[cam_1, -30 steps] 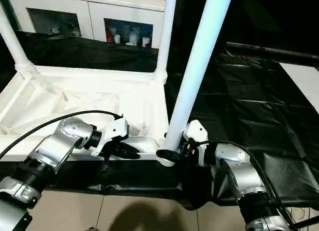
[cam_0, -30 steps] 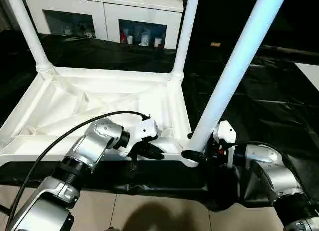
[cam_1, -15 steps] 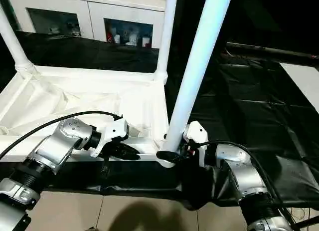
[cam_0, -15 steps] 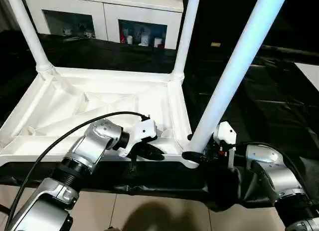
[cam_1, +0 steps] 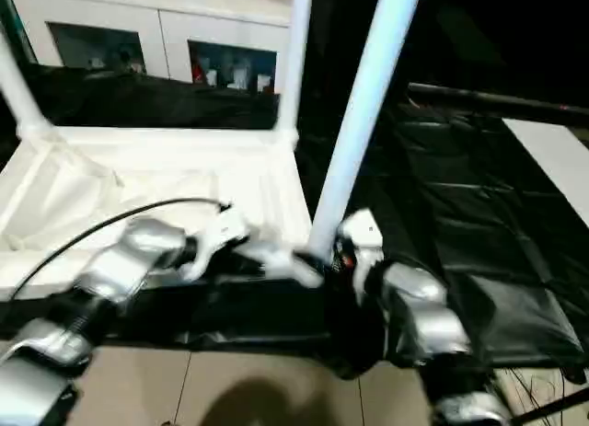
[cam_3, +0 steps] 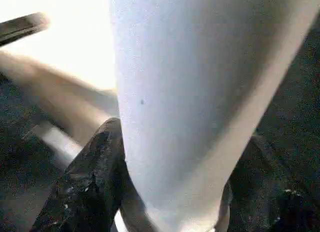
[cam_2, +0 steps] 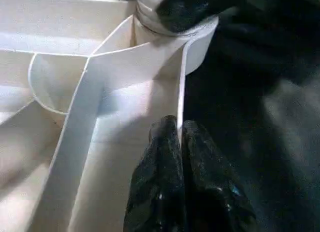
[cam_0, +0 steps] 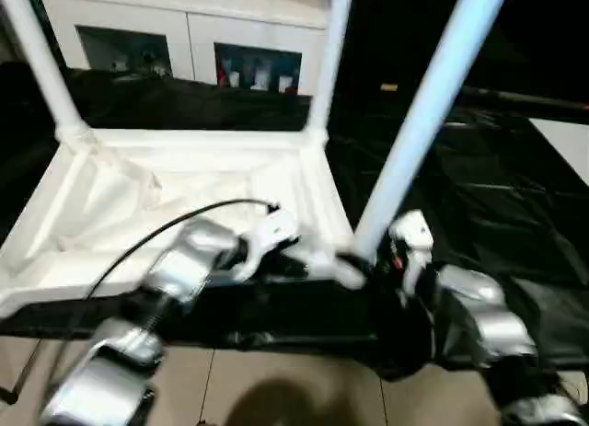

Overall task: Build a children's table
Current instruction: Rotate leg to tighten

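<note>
The children's table lies upside down on the black work table, its ribbed underside [cam_0: 120, 214] facing up. Two white legs [cam_0: 37, 58] [cam_0: 329, 58] stand in the far corner sockets. A third leg [cam_0: 423, 113] leans up from the near right socket [cam_0: 348, 271]. My right gripper [cam_0: 368, 259] is shut on this leg just above the socket, and in the right wrist view one finger [cam_3: 90, 187] presses each side of the tube [cam_3: 200, 91]. My left gripper [cam_2: 178, 134] is shut on the thin near rim [cam_2: 181, 91] next to that corner.
A white cabinet with glass doors [cam_0: 184, 49] stands behind the black-draped work table [cam_0: 497, 196]. A black cable [cam_0: 156, 233] arcs over my left forearm. Tiled floor [cam_0: 276, 389] lies below the table's front edge. A pale surface [cam_0: 571, 150] shows at the far right.
The view has shifted and blurred with my head's motion. The held leg stands a little more upright, and both grippers sit about as high as before. Both holds are unchanged.
</note>
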`<state>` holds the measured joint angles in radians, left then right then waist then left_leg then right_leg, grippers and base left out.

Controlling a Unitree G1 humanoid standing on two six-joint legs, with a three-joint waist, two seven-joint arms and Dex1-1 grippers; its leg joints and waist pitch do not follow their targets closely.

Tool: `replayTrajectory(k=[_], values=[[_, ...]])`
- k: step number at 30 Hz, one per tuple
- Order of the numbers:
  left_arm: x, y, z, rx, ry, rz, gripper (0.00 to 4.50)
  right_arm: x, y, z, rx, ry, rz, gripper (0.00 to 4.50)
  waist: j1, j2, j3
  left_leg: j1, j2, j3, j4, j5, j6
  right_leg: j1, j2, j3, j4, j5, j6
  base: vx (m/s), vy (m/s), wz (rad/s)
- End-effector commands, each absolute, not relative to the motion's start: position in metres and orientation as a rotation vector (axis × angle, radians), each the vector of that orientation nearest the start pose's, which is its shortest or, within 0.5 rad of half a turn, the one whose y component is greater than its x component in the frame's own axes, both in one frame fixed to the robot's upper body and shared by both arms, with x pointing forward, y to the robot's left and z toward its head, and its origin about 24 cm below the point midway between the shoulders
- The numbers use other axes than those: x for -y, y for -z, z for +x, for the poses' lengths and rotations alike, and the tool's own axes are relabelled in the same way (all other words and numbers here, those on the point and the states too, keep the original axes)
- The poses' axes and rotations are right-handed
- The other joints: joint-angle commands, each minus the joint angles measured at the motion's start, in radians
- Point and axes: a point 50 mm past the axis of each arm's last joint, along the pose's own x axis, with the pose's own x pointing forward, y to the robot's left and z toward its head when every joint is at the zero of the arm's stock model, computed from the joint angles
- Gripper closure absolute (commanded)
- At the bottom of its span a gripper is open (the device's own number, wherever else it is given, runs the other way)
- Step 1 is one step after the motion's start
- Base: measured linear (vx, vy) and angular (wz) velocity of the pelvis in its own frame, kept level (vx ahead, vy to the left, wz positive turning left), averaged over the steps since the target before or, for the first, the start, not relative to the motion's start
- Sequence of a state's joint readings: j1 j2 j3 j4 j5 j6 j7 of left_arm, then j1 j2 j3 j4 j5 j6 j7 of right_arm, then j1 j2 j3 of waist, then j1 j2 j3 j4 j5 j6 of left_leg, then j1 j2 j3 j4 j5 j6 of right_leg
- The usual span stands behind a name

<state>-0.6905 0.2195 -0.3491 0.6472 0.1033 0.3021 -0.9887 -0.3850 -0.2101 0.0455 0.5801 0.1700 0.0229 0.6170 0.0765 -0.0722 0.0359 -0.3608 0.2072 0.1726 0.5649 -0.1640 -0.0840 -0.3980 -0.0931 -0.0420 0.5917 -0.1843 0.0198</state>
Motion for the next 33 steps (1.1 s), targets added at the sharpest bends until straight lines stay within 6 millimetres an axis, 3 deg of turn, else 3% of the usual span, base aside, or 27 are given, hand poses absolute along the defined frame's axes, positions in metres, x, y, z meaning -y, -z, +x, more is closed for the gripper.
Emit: replayTrajectory(k=[1, 2, 4, 11, 13, 14, 17, 19, 21, 23, 27, 31, 33], values=[[-0.083, -0.032, 0.335, -0.607, 1.023, 0.419, 4.50, 0.146, 0.004, 0.308, -0.356, -0.490, -0.007, 1.94, -0.007, 0.005, -0.032, 0.017, 0.010, -0.014, -0.074, -0.488, -0.041, 0.010, -0.044, 0.010, -0.114, -0.638, -0.076, -0.057, 0.015, -0.08], [-0.075, -0.033, 0.340, -0.592, 0.959, 0.422, 4.50, 0.141, 0.008, 0.313, -0.378, -0.374, 0.001, 1.94, -0.014, 0.005, -0.033, 0.014, 0.008, -0.018, -0.076, -0.494, -0.041, 0.013, -0.045, 0.005, -0.117, -0.650, -0.066, -0.053, 0.022, -0.09], [-0.067, -0.034, 0.344, -0.575, 0.914, 0.425, 4.50, 0.133, 0.009, 0.318, -0.388, -0.302, 0.006, 1.94, -0.023, 0.009, -0.036, 0.022, 0.009, -0.023, -0.078, -0.524, -0.044, 0.013, -0.041, -0.007, -0.124, -0.623, -0.064, -0.026, 0.011, -0.04], [-0.059, -0.037, 0.348, -0.549, 0.916, 0.469, 4.50, 0.113, -0.005, 0.329, -0.334, -0.336, 0.080, 1.94, -0.030, 0.017, -0.033, 0.025, 0.011, -0.021, -0.084, -0.572, -0.019, 0.015, -0.047, -0.023, -0.141, -0.574, -0.074, 0.000, 0.000, 0.00], [-0.060, -0.036, 0.348, -0.552, 0.930, 0.477, 4.50, 0.112, -0.010, 0.330, -0.298, -0.368, 0.118, 1.94, -0.027, 0.018, -0.036, 0.024, 0.014, -0.021, -0.086, -0.557, -0.016, 0.020, -0.051, -0.021, -0.139, -0.547, -0.082, 0.000, 0.000, 0.00], [-0.060, -0.036, 0.348, -0.554, 0.933, 0.480, 4.50, 0.113, -0.012, 0.331, -0.283, -0.381, 0.117, 1.24, -0.025, 0.017, -0.037, 0.019, 0.016, -0.020, -0.089, -0.537, -0.013, 0.022, -0.051, -0.018, -0.134, -0.513, -0.096, 0.000, 0.000, 0.00], [-0.066, -0.034, 0.346, -0.576, 0.967, 0.477, 4.50, 0.119, -0.018, 0.331, -0.260, -0.434, 0.098, 1.15, -0.022, 0.016, -0.035, 0.015, 0.017, -0.015, -0.091, -0.515, -0.005, 0.023, -0.052, -0.011, -0.126, -0.471, -0.117, 0.000, 0.000, 0.00], [-0.071, -0.033, 0.343, -0.595, 1.020, 0.471, 4.50, 0.124, -0.023, 0.328, -0.250, -0.561, 0.057, 0.77, -0.021, 0.014, -0.036, 0.004, 0.017, -0.015, -0.094, -0.483, 0.001, 0.035, -0.050, -0.011, -0.119, -0.431, -0.122, 0.000, 0.000, 0.00], [-0.073, -0.033, 0.341, -0.592, 1.060, 0.474, 4.50, 0.128, -0.026, 0.325, -0.247, -0.622, 0.022, 0.77, -0.019, 0.012, -0.038, -0.002, 0.017, -0.011, -0.093, -0.443, 0.010, 0.038, -0.051, -0.006, -0.113, -0.389, -0.132, 0.000, 0.000, 0.00], [-0.080, -0.033, 0.333, -0.614, 1.168, 0.459, 4.50, 0.144, -0.031, 0.313, -0.235, -0.803, -0.099, 0.77, -0.017, 0.009, -0.040, -0.007, 0.018, -0.010, -0.092, -0.402, 0.020, 0.045, -0.053, -0.005, -0.108, -0.365, -0.137, 0.000, 0.000, 0.00], [-0.090, -0.034, 0.323, -0.644, 1.295, 0.446, 4.50, 0.161, -0.036, 0.302, -0.231, -0.923, -0.171, 0.77, -0.007, 0.009, -0.040, 0.004, 0.020, 0.000, -0.081, -0.393, 0.041, 0.030, -0.052, 0.004, -0.108, -0.383, -0.160, 0.027, -0.020, 0.02], [-0.100, -0.036, 0.314, -0.689, 1.397, 0.439, 4.50, 0.169, -0.038, 0.295, -0.237, -0.984, -0.182, 0.77, -0.001, 0.011, -0.045, 0.008, 0.022, 0.009, -0.073, -0.327, 0.048, 0.027, -0.045, 0.010, -0.085, -0.252, -0.216, 0.068, -0.045, 0.08], [-0.105, -0.038, 0.311, -0.704, 1.435, 0.440, 4.50, 0.170, -0.039, 0.292, -0.241, -1.022, -0.184, 0.77, 0.001, 0.015, -0.053, 0.003, 0.025, 0.007, -0.072, -0.273, 0.053, 0.039, -0.044, 0.010, -0.070, -0.170, -0.239, 0.070, -0.037, 0.05]])
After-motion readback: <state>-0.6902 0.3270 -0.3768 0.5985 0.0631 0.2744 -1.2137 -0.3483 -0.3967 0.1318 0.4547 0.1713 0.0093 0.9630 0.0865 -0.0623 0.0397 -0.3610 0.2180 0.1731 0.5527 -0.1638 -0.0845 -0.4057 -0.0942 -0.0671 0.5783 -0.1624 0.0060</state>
